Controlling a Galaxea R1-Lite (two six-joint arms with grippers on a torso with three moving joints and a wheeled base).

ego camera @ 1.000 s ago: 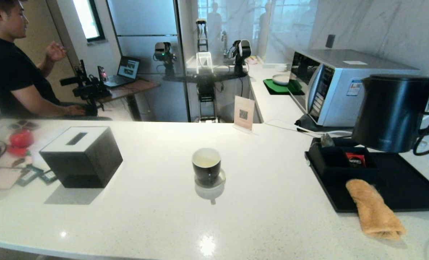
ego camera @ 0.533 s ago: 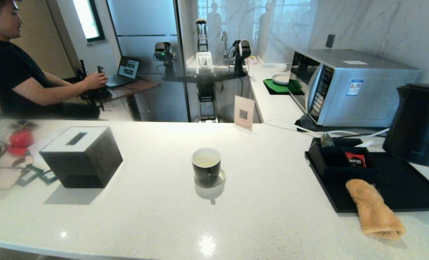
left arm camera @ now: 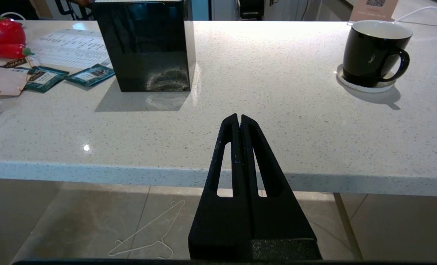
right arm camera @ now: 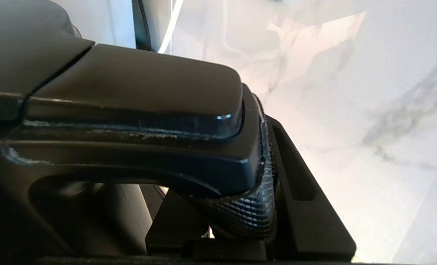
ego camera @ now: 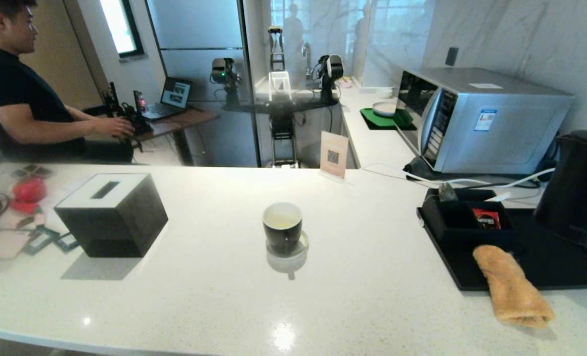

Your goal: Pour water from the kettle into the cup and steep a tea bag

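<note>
White speckled desk [ego camera: 372, 277] carries the cup [ego camera: 282, 227] of water [ego camera: 282, 216] at its middle, on a coaster. At the far right edge the kettle [ego camera: 577, 190] sits over the black tray [ego camera: 545, 262], its handle [right arm camera: 130, 121] pinched by the right end effector [right arm camera: 255, 206]. Left end effector [left arm camera: 239, 121] hangs pressed together off the near edge.

White counter [ego camera: 214, 277], black box [ego camera: 111, 213], black tray [ego camera: 545, 257], towel [ego camera: 513, 287]
</note>
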